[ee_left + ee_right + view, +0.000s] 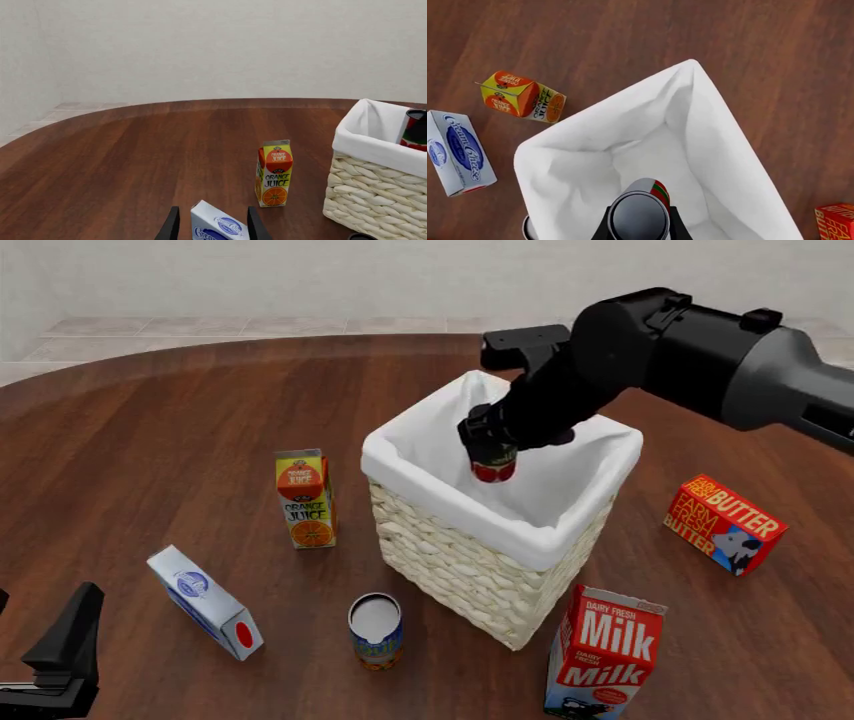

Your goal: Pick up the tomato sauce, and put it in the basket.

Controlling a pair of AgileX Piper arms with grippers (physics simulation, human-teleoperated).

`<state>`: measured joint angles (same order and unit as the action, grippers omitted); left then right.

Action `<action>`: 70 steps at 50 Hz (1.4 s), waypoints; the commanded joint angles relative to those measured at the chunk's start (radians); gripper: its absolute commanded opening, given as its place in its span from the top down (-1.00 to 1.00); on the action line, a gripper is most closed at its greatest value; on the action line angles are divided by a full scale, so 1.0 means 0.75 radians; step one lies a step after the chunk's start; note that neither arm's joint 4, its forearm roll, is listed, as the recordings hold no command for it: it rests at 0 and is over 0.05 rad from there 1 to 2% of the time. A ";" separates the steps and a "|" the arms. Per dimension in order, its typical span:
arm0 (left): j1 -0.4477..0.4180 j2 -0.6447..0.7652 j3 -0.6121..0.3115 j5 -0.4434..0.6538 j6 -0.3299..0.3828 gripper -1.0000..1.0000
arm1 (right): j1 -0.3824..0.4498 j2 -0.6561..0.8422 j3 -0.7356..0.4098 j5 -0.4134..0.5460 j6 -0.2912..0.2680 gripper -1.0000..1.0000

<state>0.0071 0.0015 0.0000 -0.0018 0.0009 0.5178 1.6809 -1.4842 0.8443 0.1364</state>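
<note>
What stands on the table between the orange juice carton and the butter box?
In the front view, the basket stands between the orange juice carton and butter box.

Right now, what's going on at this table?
The right pincer holds the tomato sauce over the open basket, inside its lined rim, not yet released. The left pincer sits idle low near the cream cheese box. Orange juice, another can, milk and butter stand around the basket.
</note>
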 commanded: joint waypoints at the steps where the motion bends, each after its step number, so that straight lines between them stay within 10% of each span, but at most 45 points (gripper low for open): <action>1: -0.006 -0.001 -0.001 0.002 0.001 -1.00 | -0.007 0.003 -0.003 0.011 0.031 1.00; 70: -0.006 -0.001 -0.001 0.002 0.001 -1.00 | -0.066 0.153 -0.005 -0.032 0.063 1.00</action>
<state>0.0072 0.0015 0.0000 -0.0018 0.0008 0.4776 1.7872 -1.4798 0.8145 0.1660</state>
